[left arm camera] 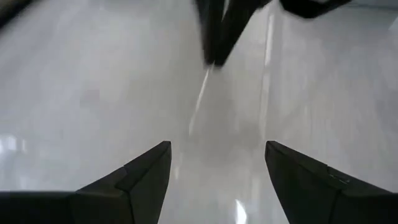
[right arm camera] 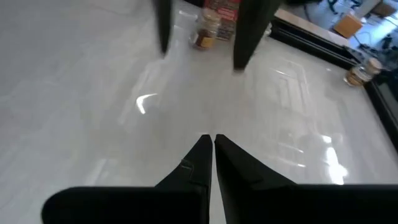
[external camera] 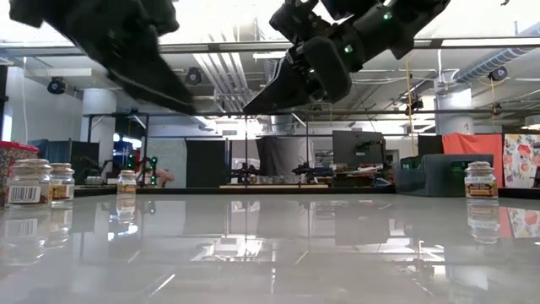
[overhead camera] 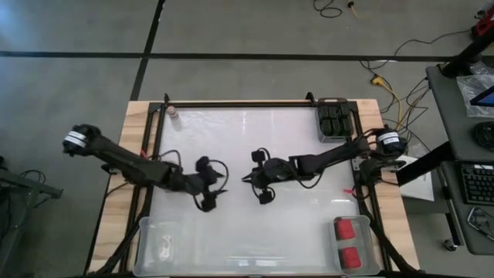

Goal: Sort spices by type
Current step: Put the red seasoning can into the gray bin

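- Both my arms hang above the middle of the white table (overhead camera: 255,131), tips facing each other across a small gap, neither touching the surface.
- Left gripper (overhead camera: 220,184): fingers spread wide, nothing between them; its wrist view shows only bare tabletop between the two dark fingers (left arm camera: 146,177).
- Right gripper (overhead camera: 247,180): fingers pinched together to a thin slit, nothing held; the wrist view confirms the tips nearly meeting (right arm camera: 211,155).
- Black spice jars (overhead camera: 334,121) sit grouped in a dark green bin (overhead camera: 320,133) at the table's far right corner.
- Red-topped blocky jars (overhead camera: 348,241) lie in a small clear bin (overhead camera: 231,255) at the near right corner, one behind the other.
- Pale items (overhead camera: 166,247) show in a separate clear bin at the near left corner; I cannot tell what they are.
- One round tan-lidded jar (overhead camera: 175,114) stands alone at the far left corner, well apart from both grippers.
- Low view: round jars (external camera: 32,181) at one side, a single one (external camera: 479,180) at the other.
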You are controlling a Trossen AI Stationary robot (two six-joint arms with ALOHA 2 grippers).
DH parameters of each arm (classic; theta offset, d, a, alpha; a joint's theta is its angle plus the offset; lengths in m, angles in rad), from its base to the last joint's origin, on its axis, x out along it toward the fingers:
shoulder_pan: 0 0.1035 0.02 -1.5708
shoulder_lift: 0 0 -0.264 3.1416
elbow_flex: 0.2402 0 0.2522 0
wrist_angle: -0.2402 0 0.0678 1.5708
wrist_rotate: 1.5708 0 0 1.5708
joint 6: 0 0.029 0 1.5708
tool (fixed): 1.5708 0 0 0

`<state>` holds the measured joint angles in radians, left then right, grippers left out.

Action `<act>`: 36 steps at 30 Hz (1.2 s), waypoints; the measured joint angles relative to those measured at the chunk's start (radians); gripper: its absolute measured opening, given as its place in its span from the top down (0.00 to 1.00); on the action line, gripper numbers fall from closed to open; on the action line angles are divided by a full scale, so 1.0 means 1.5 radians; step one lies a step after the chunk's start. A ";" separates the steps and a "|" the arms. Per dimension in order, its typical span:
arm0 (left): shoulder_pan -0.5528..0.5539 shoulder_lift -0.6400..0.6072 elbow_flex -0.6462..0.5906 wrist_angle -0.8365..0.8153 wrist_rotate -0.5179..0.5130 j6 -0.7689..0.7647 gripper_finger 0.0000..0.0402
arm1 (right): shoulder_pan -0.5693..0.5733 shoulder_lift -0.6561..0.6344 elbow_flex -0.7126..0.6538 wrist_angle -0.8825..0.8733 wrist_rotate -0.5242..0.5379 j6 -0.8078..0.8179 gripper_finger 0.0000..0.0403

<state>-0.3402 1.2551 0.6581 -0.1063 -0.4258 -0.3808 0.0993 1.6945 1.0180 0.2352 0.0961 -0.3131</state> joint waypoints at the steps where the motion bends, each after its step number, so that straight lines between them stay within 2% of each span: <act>1: -0.001 -0.022 0.012 -0.065 0.008 -0.035 0.39 | -0.004 0.003 0.000 0.008 0.000 -0.001 0.97; 8: -0.006 -0.105 0.126 -0.528 0.108 -0.392 0.39 | -0.019 0.014 0.000 0.055 -0.001 -0.027 0.97; 12: -0.021 -0.112 0.165 -0.705 0.139 -0.518 0.39 | -0.028 0.015 0.000 0.065 -0.002 -0.023 0.97; 18: -0.025 -0.109 0.158 -0.773 0.225 -0.661 0.39 | -0.027 0.015 -0.016 0.063 -0.075 -0.020 0.97; 24: -0.022 -0.104 0.158 -0.786 0.226 -0.879 0.39 | -0.031 0.016 -0.026 0.067 -0.089 -0.041 0.97; 28: -0.023 -0.105 0.158 -0.810 0.228 -0.958 0.39 | -0.031 0.016 -0.026 0.070 -0.089 -0.041 0.97; 33: -0.038 -0.094 0.151 -0.891 0.231 -1.042 0.39 | -0.030 0.016 -0.027 0.063 -0.089 -0.036 0.97; 36: -0.040 -0.093 0.139 -0.896 0.212 -1.078 0.39 | -0.030 0.016 -0.027 0.058 -0.089 -0.036 0.97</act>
<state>-0.4007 1.1149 0.8670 -1.4505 -0.1073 -1.9975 0.0536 1.7184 0.9768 0.3228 -0.0372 -0.3668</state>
